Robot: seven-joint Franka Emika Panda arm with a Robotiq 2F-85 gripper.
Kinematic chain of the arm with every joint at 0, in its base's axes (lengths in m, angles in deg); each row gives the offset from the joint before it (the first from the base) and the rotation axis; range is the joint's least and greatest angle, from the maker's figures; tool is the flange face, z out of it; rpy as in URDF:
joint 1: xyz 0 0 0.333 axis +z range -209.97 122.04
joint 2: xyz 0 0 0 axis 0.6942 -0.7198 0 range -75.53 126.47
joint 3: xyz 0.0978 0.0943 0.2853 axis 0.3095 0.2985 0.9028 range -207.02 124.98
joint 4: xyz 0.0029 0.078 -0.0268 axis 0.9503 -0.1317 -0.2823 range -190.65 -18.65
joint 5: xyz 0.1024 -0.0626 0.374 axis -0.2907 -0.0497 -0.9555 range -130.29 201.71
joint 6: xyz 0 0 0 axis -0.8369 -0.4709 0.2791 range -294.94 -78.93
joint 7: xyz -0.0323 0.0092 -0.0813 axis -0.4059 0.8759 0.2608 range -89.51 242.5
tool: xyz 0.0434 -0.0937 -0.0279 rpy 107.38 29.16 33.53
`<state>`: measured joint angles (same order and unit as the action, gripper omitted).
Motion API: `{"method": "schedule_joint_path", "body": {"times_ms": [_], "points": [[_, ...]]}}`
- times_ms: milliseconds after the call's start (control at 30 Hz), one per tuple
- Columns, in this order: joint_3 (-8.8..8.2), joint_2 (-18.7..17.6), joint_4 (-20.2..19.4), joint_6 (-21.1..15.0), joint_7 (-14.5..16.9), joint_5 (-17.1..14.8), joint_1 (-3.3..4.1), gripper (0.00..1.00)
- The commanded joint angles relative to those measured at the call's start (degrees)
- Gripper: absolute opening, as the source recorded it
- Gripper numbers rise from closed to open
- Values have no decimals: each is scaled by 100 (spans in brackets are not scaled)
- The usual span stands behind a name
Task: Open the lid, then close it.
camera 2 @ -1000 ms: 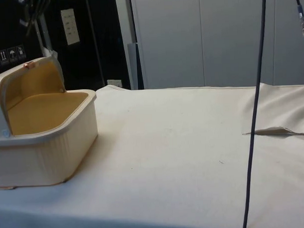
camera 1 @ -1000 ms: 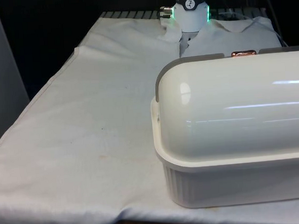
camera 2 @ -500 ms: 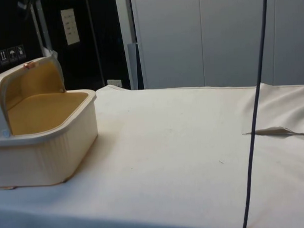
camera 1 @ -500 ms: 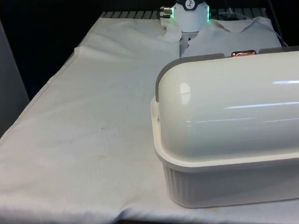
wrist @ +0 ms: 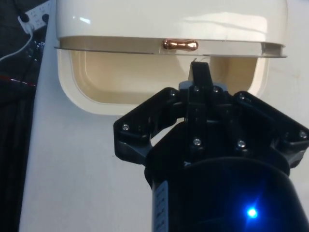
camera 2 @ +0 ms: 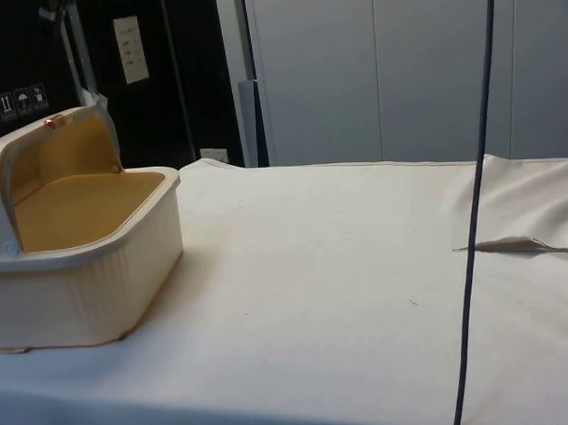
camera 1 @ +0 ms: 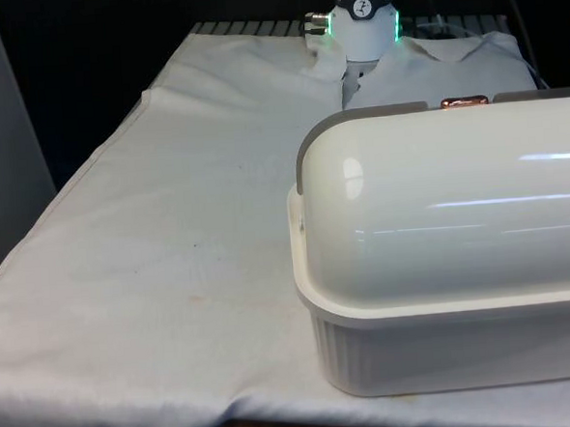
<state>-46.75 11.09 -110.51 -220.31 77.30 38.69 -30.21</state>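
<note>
A cream bread box (camera 1: 448,339) stands at the front view's right, its back to that camera. Its rounded lid (camera 1: 449,203) is rolled back, with the copper handle (camera 1: 464,101) at the top edge. From the side, the box (camera 2: 91,284) is open, the lid (camera 2: 2,166) is raised and the handle (camera 2: 50,120) sits high above a yellowish inside. In the wrist view my gripper (wrist: 200,72) hangs shut and holds nothing. It is above the box's open mouth (wrist: 120,77), a short way from the handle (wrist: 179,45) and clear of it.
The robot's base (camera 1: 364,15) stands at the table's far end. A thin dark cable (camera 2: 478,168) hangs down across the side view. The white cloth has a raised fold (camera 2: 518,244) near that cable. Bare cloth (camera 1: 170,230) stretches beside the box.
The hanging cable in the side view has swung slightly, and a bit of cable at the upper right edge has shifted up and right. The box and lid have not moved.
</note>
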Motion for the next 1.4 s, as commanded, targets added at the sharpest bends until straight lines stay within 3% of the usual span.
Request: {"method": "schedule_joint_path", "body": {"times_ms": [0,133,200,533,667,867,967,1033,1167,1367], "points": [[-11,-40,69,149,-11,63,17,0],[6,-74,143,252,-17,103,29,0],[17,-92,178,275,-17,109,29,5],[17,-97,183,281,-23,126,40,52],[17,-97,183,281,-23,126,46,78],[29,-269,327,166,-57,155,63,99],[29,-481,516,80,-69,149,63,100],[52,-407,453,120,-17,97,46,100],[23,-762,733,-40,-80,132,52,100],[6,-1020,796,-286,-97,115,40,100]]}}
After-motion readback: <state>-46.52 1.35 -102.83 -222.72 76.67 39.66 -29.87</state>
